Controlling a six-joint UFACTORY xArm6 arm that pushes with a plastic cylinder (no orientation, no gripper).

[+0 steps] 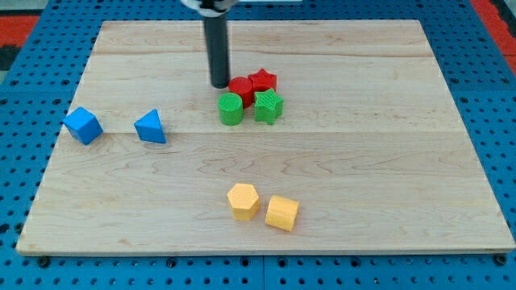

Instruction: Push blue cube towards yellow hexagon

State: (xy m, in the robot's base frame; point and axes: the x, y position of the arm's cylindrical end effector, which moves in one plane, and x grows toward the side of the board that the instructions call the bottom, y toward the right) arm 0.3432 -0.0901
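The blue cube (83,125) sits near the board's left edge. The yellow hexagon (243,200) lies at the view's lower middle, far to the right of and below the cube. My tip (220,84) rests on the board at the upper middle, just left of the red blocks and far right of the blue cube. It touches neither task block.
A blue triangular block (151,127) lies right of the blue cube. A yellow cube (282,213) sits beside the hexagon. A red cylinder (241,89), red star (262,80), green cylinder (230,109) and green star (268,105) cluster by my tip. The wooden board (387,161) is ringed by blue pegboard.
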